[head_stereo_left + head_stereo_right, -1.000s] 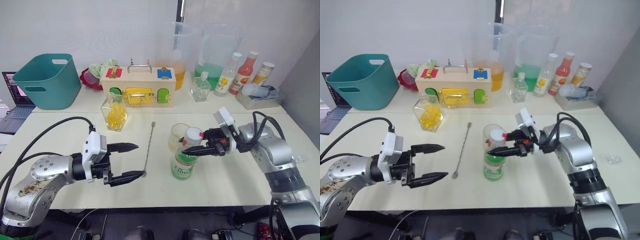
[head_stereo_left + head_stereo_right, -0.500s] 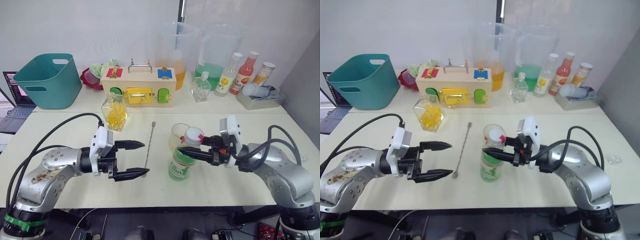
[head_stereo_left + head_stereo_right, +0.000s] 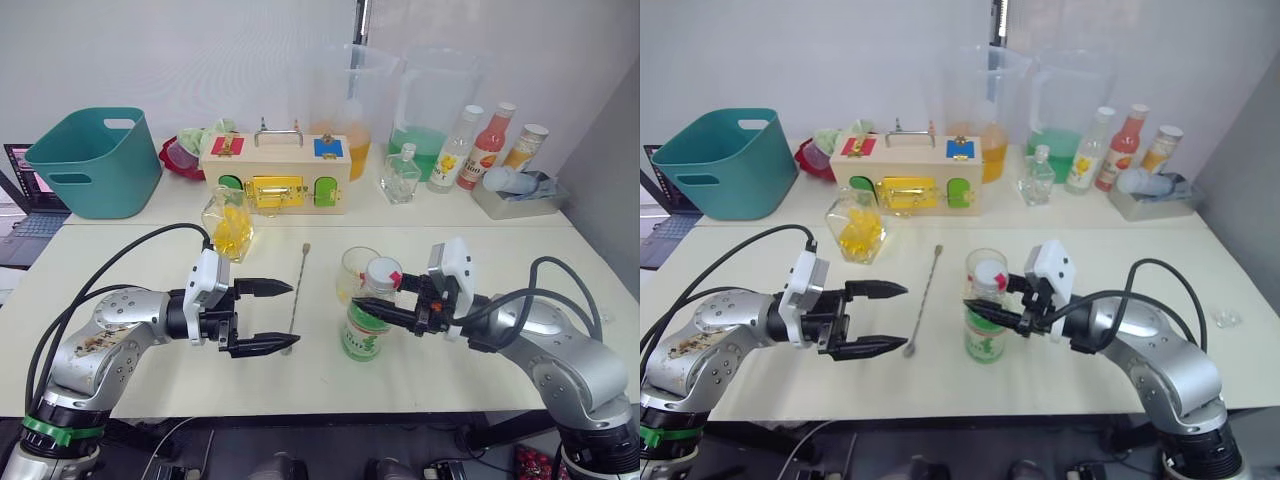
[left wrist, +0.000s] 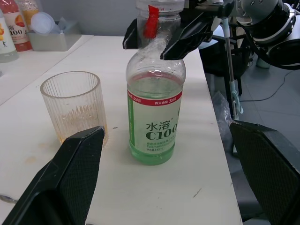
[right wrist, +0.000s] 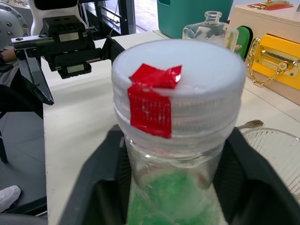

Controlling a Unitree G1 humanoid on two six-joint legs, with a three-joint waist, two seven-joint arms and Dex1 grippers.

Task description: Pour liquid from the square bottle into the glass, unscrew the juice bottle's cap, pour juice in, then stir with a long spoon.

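A pale table (image 3: 480, 370) stands before a white wall. In the head views, the juice bottle (image 3: 364, 322) is upright near the table's middle, with the glass (image 3: 354, 272) just behind it and the long spoon (image 3: 297, 297) lying to its left. The right gripper (image 3: 372, 309) holds the bottle's neck under the cap (image 3: 382, 270). The left gripper (image 3: 282, 316) hovers wide open beside the spoon. In the left wrist view, the bottle stands beside the glass. In the right wrist view, red tape (image 5: 152, 101) marks the cap.
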